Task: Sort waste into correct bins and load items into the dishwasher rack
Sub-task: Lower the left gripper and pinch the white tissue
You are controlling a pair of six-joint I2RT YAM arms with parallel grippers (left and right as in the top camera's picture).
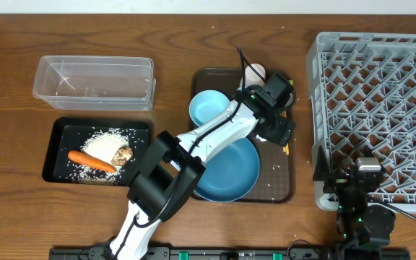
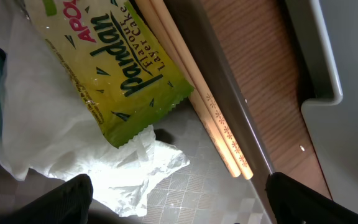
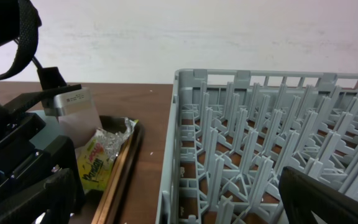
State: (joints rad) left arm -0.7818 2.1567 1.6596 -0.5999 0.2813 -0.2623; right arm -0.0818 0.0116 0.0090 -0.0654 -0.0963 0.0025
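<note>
Centrally, the brown wooden counter [image 1: 172,43] carries a serving tray [image 1: 284,191]. The left gripper [image 2: 185,196] hangs with jaws wide over its right side, above the snack wrapper [image 2: 110,68], the crumpled tissue [image 2: 123,174] and the chopsticks [image 2: 210,118] lying along the rim. A narrow strip of wood separates that rim from the dishwasher rack [image 1: 381,87]. The right gripper [image 3: 188,199], jaws wide, sits at the rack's near-left corner. Open wood runs along the far edge.
</note>
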